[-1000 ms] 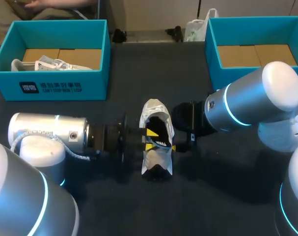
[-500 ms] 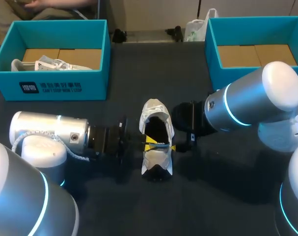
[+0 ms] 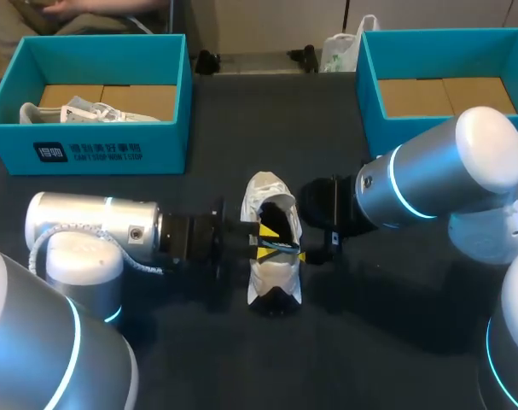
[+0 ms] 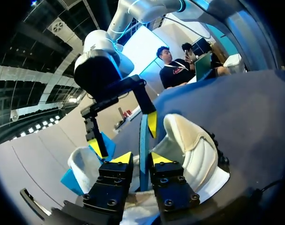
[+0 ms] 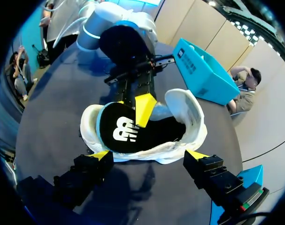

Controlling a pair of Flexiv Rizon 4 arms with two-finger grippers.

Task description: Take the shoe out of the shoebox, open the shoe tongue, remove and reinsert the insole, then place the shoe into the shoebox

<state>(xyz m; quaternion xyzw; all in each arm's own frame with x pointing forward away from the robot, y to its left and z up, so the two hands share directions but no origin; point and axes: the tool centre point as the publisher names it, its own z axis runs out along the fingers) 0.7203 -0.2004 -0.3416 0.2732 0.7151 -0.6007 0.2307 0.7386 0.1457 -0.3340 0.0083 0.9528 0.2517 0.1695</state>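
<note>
Two risks: left gripper (image 4: 138,158) pinched edge of insole (image 5: 121,131), tilted half inside shoe (image 3: 271,273) lying between arms; thin edge could slip or fold. Right gripper (image 5: 149,154) spread wide beside shoe, unclamped, so shoe might drag

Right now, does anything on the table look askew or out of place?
Yes: the black foam insole stands tilted, partly out of the white sneaker, pinched on edge by the left end effector. It does not lie flat in the footbed, which probably fits the removal or reinsertion step rather than a fault.
</note>
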